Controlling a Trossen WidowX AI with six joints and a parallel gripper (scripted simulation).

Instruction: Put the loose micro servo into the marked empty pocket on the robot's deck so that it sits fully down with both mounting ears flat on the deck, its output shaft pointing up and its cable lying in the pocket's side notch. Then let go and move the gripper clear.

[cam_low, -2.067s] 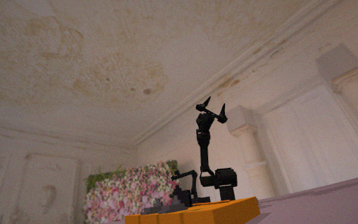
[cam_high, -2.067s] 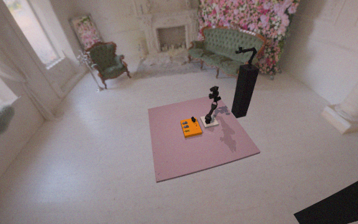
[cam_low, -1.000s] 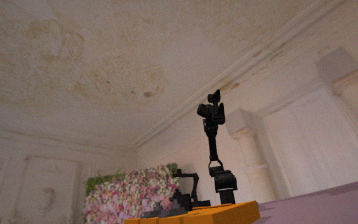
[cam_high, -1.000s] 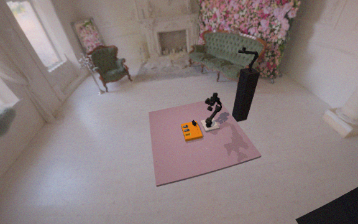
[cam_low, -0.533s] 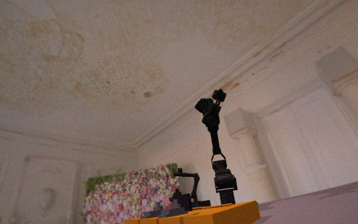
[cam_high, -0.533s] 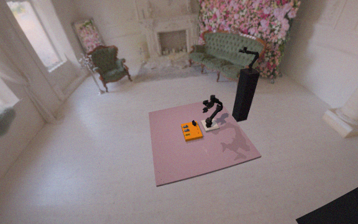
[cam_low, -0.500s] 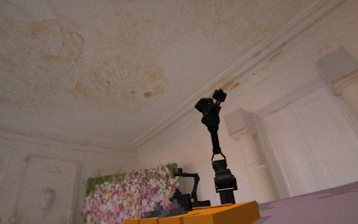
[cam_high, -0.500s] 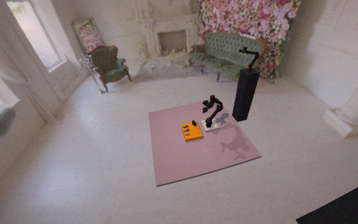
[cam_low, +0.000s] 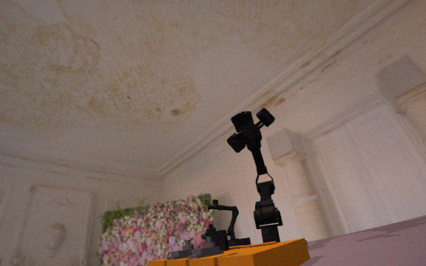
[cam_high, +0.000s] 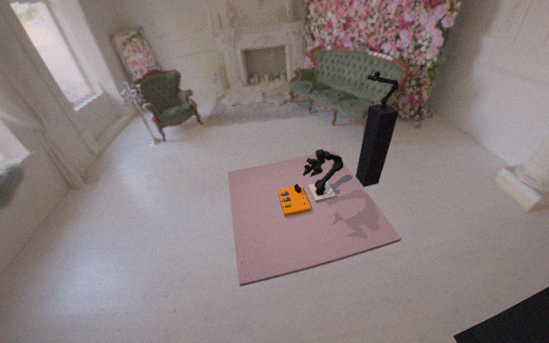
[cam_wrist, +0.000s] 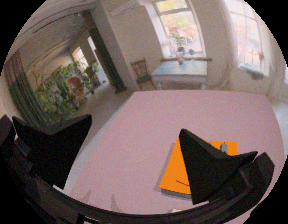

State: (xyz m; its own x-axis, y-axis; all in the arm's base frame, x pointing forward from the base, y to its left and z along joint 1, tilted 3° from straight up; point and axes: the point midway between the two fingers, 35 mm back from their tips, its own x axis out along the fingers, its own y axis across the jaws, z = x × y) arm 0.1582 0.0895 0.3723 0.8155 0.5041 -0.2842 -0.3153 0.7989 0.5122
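Note:
The orange deck (cam_high: 297, 206) (cam_low: 279, 254) (cam_wrist: 174, 174) lies on the pink mat. Two grey servo-like parts, one nearer the back (cam_high: 284, 193) and one in front of it (cam_high: 286, 200), sit along its left side in the top view. A small dark patch (cam_high: 288, 206) in line with them may be the empty pocket; it is too small to tell. No loose servo can be told apart from the seated parts, and its cable is not visible. My gripper (cam_high: 307, 170) (cam_low: 251, 130) (cam_wrist: 136, 126) is open and empty, high above the mat. Its right finger hides part of the deck in the wrist view.
A black upright part (cam_high: 297, 189) (cam_low: 220, 239) stands at the deck's back edge. The arm's white base plate (cam_high: 327, 195) is right of the deck. A tall black pedestal (cam_high: 376, 148) with another dark arm (cam_high: 391, 90) stands beyond the mat (cam_high: 265, 248).

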